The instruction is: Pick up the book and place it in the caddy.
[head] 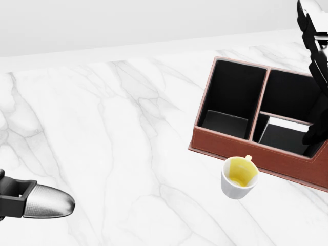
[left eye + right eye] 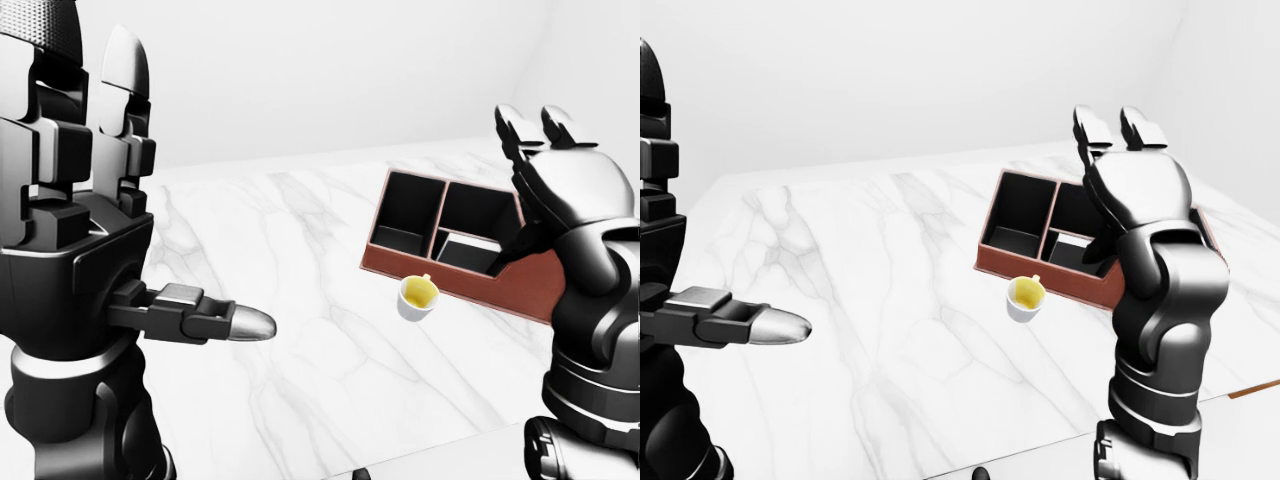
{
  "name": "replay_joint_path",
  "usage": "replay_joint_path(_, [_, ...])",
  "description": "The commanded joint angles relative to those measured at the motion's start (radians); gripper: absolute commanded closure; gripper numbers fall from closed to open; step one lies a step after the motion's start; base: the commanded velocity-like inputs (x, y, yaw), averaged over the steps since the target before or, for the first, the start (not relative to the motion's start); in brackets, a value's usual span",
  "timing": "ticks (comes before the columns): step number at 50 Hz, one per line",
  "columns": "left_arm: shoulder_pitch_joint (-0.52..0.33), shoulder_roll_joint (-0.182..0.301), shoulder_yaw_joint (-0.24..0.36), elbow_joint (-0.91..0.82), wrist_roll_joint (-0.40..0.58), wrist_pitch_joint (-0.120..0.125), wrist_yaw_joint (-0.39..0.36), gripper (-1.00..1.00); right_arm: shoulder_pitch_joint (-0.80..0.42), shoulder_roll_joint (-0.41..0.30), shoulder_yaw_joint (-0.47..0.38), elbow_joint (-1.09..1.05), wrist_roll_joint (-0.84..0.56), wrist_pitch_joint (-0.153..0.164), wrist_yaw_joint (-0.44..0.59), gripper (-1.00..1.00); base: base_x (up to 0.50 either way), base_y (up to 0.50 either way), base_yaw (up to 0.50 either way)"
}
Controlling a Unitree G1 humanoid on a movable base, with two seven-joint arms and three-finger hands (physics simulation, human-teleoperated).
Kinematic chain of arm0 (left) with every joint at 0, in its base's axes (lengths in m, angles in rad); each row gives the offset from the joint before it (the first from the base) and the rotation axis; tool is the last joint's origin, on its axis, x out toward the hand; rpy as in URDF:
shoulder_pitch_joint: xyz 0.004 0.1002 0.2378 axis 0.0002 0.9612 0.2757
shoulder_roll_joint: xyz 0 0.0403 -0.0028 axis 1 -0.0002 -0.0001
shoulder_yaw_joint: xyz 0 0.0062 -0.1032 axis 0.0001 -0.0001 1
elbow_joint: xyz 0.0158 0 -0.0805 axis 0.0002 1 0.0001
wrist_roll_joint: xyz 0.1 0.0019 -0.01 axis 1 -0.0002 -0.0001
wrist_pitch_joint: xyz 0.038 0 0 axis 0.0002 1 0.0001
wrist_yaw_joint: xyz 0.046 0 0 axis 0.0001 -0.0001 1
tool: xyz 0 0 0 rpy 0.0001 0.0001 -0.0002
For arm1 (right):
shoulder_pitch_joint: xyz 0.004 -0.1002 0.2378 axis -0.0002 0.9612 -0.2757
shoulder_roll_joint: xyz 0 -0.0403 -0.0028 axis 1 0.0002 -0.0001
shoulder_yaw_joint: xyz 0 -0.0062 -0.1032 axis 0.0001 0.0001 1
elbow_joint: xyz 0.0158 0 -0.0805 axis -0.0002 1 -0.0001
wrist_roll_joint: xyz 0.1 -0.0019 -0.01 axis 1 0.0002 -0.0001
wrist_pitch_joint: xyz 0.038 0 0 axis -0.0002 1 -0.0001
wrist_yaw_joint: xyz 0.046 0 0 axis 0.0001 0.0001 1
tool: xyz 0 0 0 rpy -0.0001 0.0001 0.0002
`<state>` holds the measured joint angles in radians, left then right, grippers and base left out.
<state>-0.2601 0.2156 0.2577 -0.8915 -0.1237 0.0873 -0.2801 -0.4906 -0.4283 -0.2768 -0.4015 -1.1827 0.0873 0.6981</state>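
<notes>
The brown caddy (image 1: pixel 241 147) with black compartments stands at the right of the head view on the white marble table (image 1: pixel 118 133). A dark book with a white page edge (image 1: pixel 284 134) sits in the caddy's lower right compartment. My right hand (image 2: pixel 1128 185) stands upright at the caddy's right side, fingers spread open and pointing up, with its thumb (image 1: pixel 313 134) reaching down beside the book. My left hand (image 2: pixel 150 200) is raised at the left of the left-eye view, open and empty, with its thumb (image 2: pixel 245 322) pointing right.
A white cup (image 1: pixel 239 177) with a yellow inside stands on the table just below the caddy's near wall. The table's near edge (image 2: pixel 1040 450) shows at the bottom of the right-eye view. A plain white wall lies beyond the table.
</notes>
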Motion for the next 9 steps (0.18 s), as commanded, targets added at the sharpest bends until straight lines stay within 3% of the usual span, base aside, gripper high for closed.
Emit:
replay_joint_path(1, [0.005, -0.009, -0.015, 0.008, 0.013, 0.000, 0.005, -1.00, 0.100, 0.023, -0.077, -0.386, 0.106, 0.000, 0.000, -1.00, 0.00, 0.00, 0.00])
replay_joint_path(9, [0.009, -0.015, -0.024, 0.020, 0.024, 0.000, 0.005, -1.00, 0.140, 0.020, -0.125, -0.558, 0.201, 0.000, 0.000, -1.00, 0.00, 0.00, 0.00])
